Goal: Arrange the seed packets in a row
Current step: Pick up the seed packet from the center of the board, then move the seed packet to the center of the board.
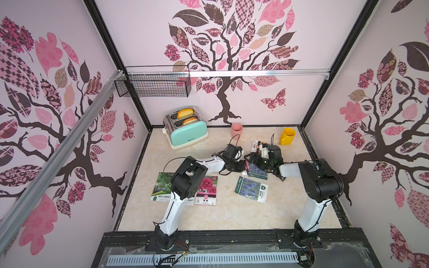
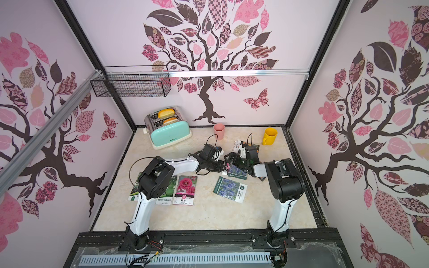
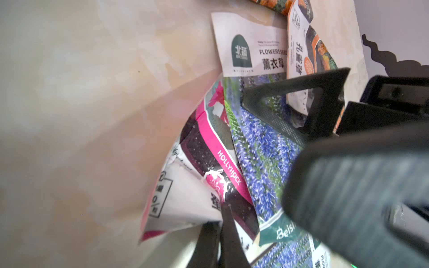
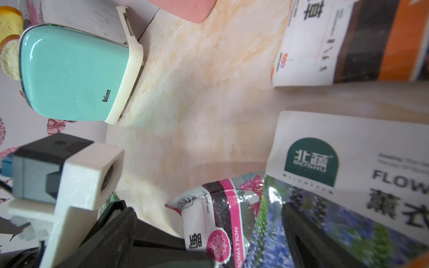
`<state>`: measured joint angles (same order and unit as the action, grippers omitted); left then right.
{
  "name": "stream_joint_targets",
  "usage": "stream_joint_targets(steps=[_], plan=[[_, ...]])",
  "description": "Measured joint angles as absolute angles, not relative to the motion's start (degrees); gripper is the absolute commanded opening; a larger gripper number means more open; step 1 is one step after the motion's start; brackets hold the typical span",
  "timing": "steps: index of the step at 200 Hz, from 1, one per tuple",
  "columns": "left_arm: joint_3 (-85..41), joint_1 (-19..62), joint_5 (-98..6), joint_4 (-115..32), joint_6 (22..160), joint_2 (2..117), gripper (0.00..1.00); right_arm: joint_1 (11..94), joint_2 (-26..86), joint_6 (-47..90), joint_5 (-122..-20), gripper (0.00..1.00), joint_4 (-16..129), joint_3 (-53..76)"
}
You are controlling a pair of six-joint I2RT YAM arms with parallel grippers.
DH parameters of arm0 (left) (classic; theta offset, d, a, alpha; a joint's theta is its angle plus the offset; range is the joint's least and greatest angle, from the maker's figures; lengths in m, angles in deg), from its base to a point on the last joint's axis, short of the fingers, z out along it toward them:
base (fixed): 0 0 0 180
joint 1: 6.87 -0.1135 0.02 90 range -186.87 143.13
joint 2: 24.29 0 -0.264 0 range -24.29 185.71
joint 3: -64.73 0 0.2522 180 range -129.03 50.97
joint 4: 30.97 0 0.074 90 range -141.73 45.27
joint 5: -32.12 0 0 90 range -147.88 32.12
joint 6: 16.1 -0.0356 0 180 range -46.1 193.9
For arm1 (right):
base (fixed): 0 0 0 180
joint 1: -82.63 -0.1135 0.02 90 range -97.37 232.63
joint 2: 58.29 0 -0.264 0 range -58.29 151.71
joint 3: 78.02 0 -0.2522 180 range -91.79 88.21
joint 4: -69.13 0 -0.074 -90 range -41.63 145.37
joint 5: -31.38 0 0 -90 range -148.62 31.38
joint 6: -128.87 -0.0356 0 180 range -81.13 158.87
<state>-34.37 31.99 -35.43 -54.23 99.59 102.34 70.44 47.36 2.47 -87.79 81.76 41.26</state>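
Left wrist view: left hand (image 3: 220, 218) clamped on the white-label end of the glossy pink hollyhock seed packet (image 3: 204, 162), centre of the surface (image 3: 92, 116), one edge tucked under the purple lavender packet (image 3: 262, 167).

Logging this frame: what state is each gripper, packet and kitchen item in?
left gripper: shut on the hollyhock packet
hollyhock packet: crumpled in the grip
right gripper: open, over the far lavender packet
near lavender packet: flat, skewed
pink flower packet: flat, face up
gourd packet: flat, face up
toaster: bread in both slots
pink cup: upright
yellow mug: upright
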Motion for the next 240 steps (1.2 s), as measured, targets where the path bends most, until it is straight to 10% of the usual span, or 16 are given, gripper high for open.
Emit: stream_joint_targets(steps=[143, 240], plan=[[-24.4, 30.9, -59.9, -69.4, 99.4, 72.1, 0.0, 69.3, 15.2, 4.5, -83.9, 0.99, 60.3, 48.7], [-11.7, 21.9, -63.3, -75.0, 103.9, 54.0, 0.0, 57.1, 22.4, -0.7, -87.2, 1.0, 67.2, 58.1]])
